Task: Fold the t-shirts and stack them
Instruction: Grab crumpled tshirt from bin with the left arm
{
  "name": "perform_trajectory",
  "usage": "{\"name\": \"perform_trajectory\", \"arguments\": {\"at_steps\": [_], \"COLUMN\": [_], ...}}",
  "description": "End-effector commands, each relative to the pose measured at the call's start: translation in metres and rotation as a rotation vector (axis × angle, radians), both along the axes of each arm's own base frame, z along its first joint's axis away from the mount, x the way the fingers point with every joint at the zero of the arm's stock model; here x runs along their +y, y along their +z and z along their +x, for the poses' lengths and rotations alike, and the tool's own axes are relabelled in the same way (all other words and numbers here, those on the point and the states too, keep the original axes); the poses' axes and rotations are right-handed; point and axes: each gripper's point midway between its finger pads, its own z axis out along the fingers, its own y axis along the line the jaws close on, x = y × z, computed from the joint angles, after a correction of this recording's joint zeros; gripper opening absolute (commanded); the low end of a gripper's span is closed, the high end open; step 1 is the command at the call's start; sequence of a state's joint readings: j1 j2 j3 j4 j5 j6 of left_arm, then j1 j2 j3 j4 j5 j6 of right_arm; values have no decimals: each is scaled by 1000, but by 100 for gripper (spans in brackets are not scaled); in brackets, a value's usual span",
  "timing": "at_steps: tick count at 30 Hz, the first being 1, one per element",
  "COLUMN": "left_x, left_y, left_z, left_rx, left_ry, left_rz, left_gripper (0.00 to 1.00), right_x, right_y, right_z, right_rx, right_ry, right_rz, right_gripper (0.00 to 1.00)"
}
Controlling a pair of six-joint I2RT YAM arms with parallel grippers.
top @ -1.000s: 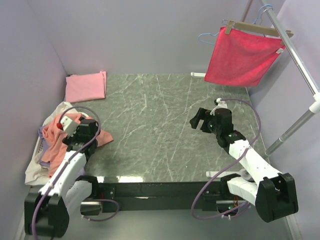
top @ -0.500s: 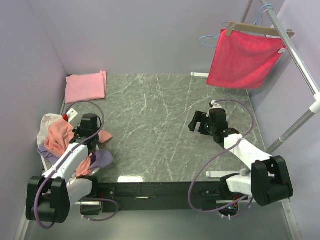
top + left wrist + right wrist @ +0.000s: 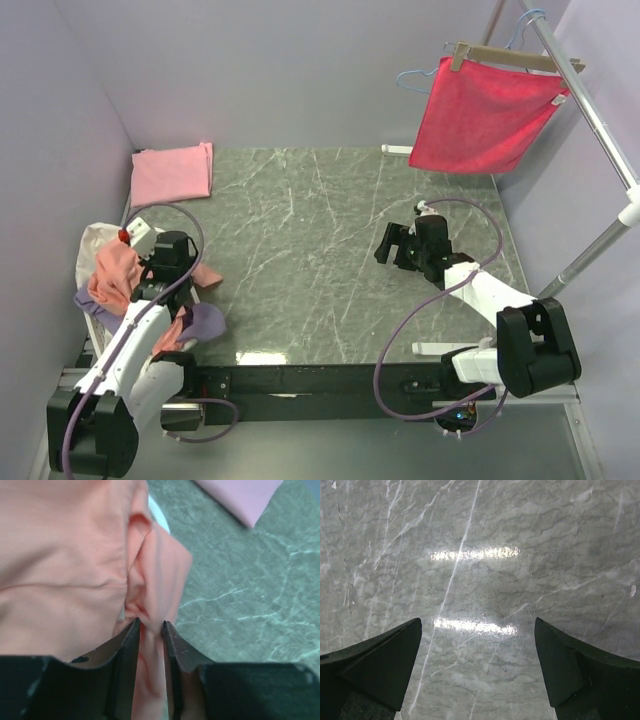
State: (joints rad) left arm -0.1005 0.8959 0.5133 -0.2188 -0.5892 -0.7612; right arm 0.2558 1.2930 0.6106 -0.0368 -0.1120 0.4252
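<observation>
left gripper [image 3: 150, 623] clamped on salmon-orange t-shirt [image 3: 65, 555] at 9 o'clock | right gripper [image 3: 477, 625] spread wide above desk [image 3: 485, 540] at 3 o'clock

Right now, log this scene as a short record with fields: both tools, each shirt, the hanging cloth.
Left tool: closed on a fold of the salmon-orange shirt
Right tool: open, empty, over bare table
Pink shirt: folded flat, far left corner
Lavender shirt: crumpled, near left, beside the salmon-orange shirt
Cream shirt: crumpled, left edge, partly under the salmon-orange shirt
Crimson cloth: hanging above the far right corner
</observation>
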Motion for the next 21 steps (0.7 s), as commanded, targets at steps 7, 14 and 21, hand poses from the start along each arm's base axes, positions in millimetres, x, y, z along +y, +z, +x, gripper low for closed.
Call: {"name": "perform_trajectory", "arguments": {"at_steps": [7,14,21], "left_x": [-4,-10,-15], "left_y": [40,20,5], "left_z": [11,16,25], "left_rx": [-112,-50,-15], "left_ry": [-23,-48,-72], "left_rz": [-7,-23,-30], "left_gripper": [9,55,23], "right_x": [8,8,9], "right_y": [15,10,5], "right_z": [17,20,21], "right_rx": [-53,-38,-24], "right_ry": [27,26,32], "right_rz": [10,0,-3], "right_gripper": [100,100,100]}}
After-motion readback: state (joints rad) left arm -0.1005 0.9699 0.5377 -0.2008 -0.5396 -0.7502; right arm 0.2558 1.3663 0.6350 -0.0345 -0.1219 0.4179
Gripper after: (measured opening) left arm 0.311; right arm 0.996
